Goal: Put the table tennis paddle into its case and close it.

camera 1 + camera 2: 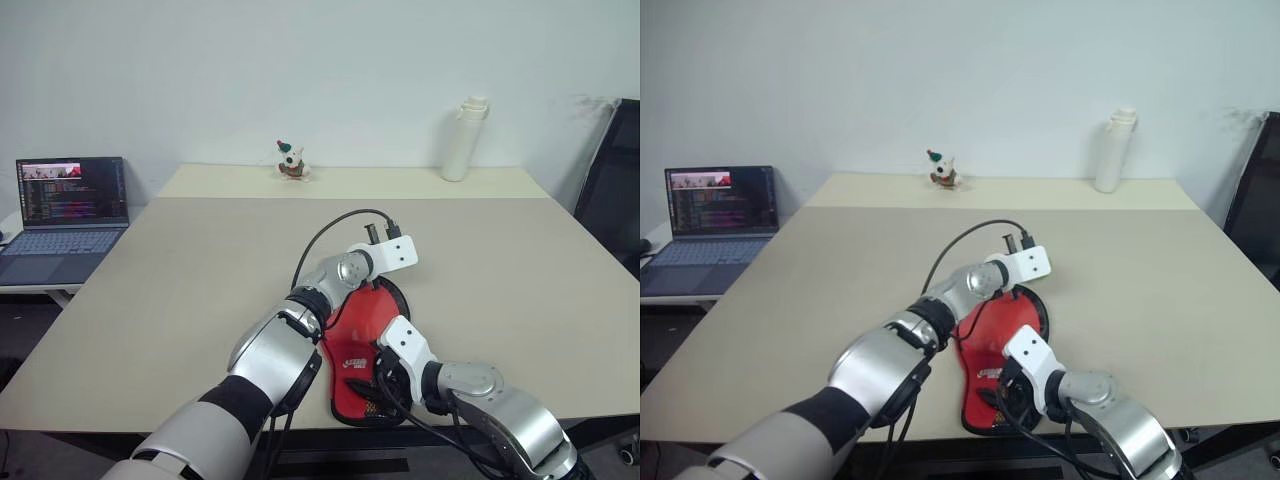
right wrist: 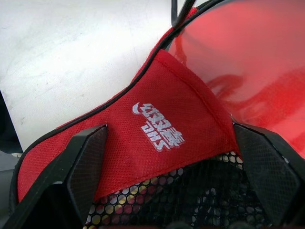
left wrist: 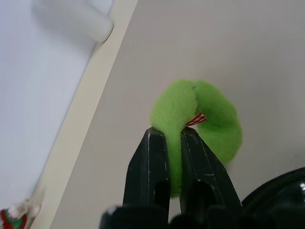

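The case (image 1: pixel 352 372) lies near the table's front edge, red side up, with a white logo (image 2: pixel 157 126) and black mesh. Inside its black rim shows a glossy red face, the table tennis paddle (image 2: pixel 248 62), tucked under the logo flap; the handle is hidden. My left gripper (image 3: pixel 174 132) is shut on the fuzzy green zipper pull (image 3: pixel 214 119), at the case's far round end, its wrist (image 1: pixel 385 255) above it. My right gripper (image 2: pixel 176 148) is open, both fingers over the case's near half.
The beige table (image 1: pixel 200 260) stretches far beyond the case. A small toy figure (image 1: pixel 291 160) and a white bottle (image 1: pixel 463 140) stand at its back edge. An open laptop (image 1: pixel 70 205) sits on a side desk to the left, and a black chair (image 1: pixel 615 180) is at the right.
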Controlling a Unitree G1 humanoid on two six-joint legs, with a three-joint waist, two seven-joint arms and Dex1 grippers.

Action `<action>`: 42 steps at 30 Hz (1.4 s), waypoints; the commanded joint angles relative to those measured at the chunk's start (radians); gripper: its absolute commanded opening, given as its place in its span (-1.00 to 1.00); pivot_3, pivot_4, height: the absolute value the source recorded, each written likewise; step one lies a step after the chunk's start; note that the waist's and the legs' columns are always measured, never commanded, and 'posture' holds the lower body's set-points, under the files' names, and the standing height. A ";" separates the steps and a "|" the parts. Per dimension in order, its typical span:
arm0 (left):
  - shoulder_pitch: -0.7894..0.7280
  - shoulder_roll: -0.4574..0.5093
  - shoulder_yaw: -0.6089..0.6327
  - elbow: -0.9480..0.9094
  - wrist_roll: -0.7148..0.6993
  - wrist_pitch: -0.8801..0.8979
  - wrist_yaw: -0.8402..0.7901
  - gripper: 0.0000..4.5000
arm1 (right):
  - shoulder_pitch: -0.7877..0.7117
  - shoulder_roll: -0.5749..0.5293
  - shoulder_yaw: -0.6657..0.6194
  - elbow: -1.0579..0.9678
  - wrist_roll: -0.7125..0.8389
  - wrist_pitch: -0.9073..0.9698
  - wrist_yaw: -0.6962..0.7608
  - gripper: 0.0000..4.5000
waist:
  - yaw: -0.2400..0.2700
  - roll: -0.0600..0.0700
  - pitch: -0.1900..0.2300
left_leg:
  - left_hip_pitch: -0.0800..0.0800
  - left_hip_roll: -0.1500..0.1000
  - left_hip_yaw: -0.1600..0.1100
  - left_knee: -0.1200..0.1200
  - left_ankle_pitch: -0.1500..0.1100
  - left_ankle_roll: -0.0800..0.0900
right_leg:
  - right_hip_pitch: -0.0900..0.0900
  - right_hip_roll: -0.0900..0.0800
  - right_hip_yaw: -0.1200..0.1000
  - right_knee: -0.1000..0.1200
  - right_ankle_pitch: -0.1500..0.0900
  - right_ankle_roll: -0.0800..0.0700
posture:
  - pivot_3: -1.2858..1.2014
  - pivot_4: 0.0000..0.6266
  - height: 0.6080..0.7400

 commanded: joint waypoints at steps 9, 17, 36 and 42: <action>0.007 -0.010 0.020 -0.029 -0.027 -0.043 -0.128 -0.06 | -0.016 0.021 0.016 0.088 0.008 0.041 0.006 1.00 | 0.000 0.000 -0.001 | 0.001 0.000 0.000 0.001 0.000 0.000 | 0.001 0.001 0.000 0.002 0.000 0.000 | 0.03 -0.52 1.00; 0.026 0.024 0.084 -0.046 -0.099 -0.106 -0.208 0.56 | -0.073 0.014 -0.035 0.087 0.033 0.052 0.031 1.00 | -0.012 0.000 -0.001 | 0.002 0.000 0.000 0.001 0.000 0.000 | 0.001 0.001 0.001 0.003 0.000 0.000 | 0.03 -0.52 1.00; 0.348 0.331 0.296 -0.438 -0.546 -0.003 -0.960 0.56 | -0.182 -0.072 -0.441 -0.063 0.401 0.208 0.112 1.00 | -0.012 0.000 -0.001 | 0.001 0.002 -0.002 0.001 0.000 0.000 | 0.000 0.000 0.001 0.003 0.003 -0.005 | 0.03 -0.52 1.00; 0.413 0.335 0.236 -0.533 -0.543 0.059 -1.033 0.56 | -0.291 -0.131 -0.393 0.121 0.298 0.073 0.112 1.00 | -0.008 0.000 -0.001 | 0.000 0.001 -0.001 0.001 0.000 0.000 | 0.000 0.000 0.000 0.003 0.003 -0.005 | 0.03 -0.52 1.00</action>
